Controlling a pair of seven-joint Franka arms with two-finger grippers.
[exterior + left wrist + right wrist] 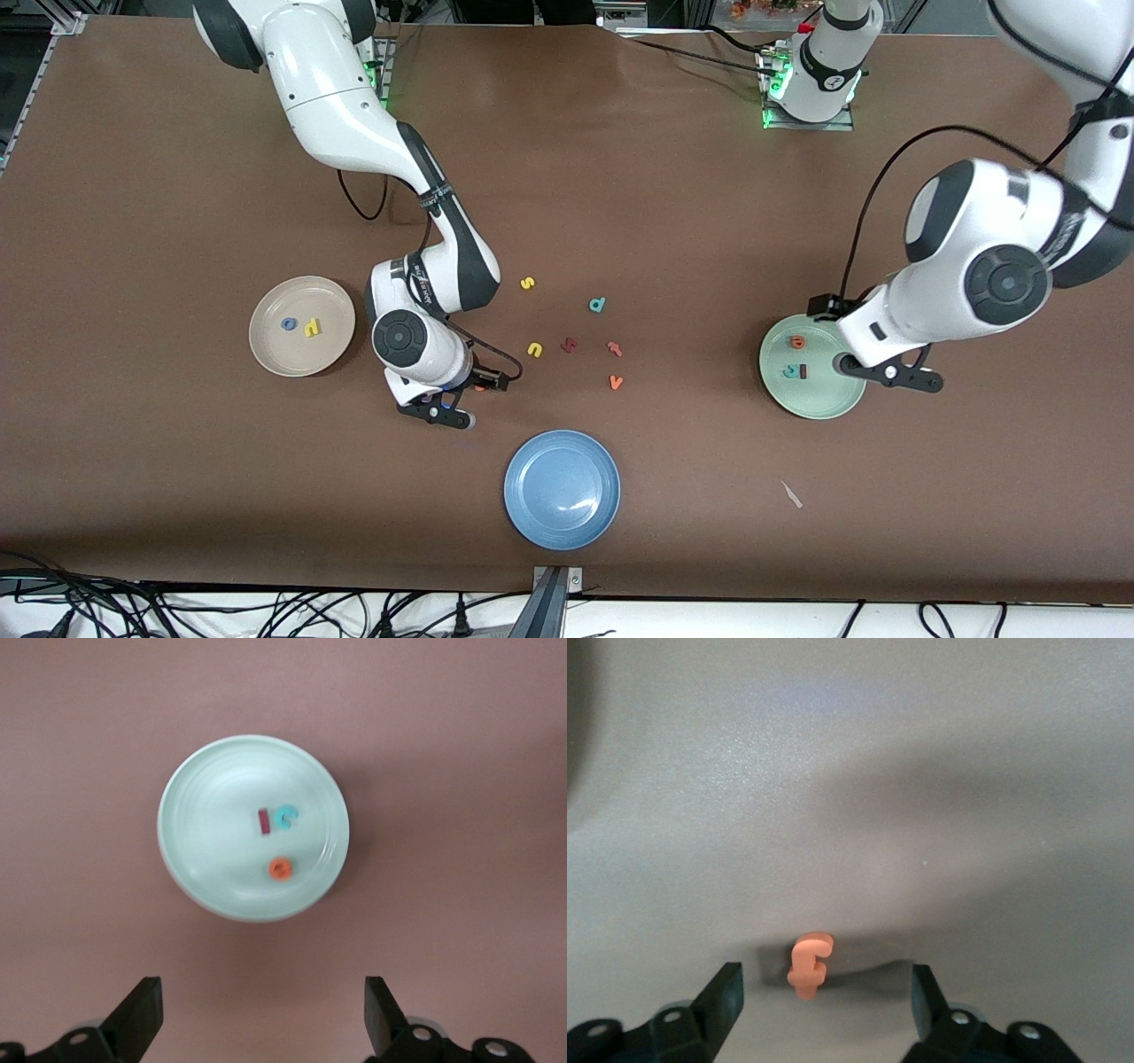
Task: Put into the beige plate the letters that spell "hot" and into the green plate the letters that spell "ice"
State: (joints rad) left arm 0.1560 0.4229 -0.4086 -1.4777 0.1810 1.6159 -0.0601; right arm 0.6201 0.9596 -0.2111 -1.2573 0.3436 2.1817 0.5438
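Note:
The beige plate [301, 359] holds the blue o [289, 323] and the yellow h [312, 328]. Beside it, toward the table's middle, my right gripper [443, 409] [826, 1005] stands open low over the table. The orange t [811, 966] [479, 387] rests on the table between its fingers [726, 1001] and touches neither. The green plate [811, 403] [204, 815] holds the orange e [798, 340] [280, 869], the teal c [789, 371] [284, 819] and the dark red i [802, 371] [264, 821]. My left gripper [889, 373] [261, 1019] is open and empty over that plate's rim.
Loose letters lie mid-table: a yellow s [527, 283], a teal d [598, 305], a yellow u [534, 349], a dark red k [569, 344], a reddish t-like letter [614, 348] and an orange v [616, 382]. An empty blue plate [562, 489] sits nearer the front camera. A white scrap [791, 494] lies near the green plate.

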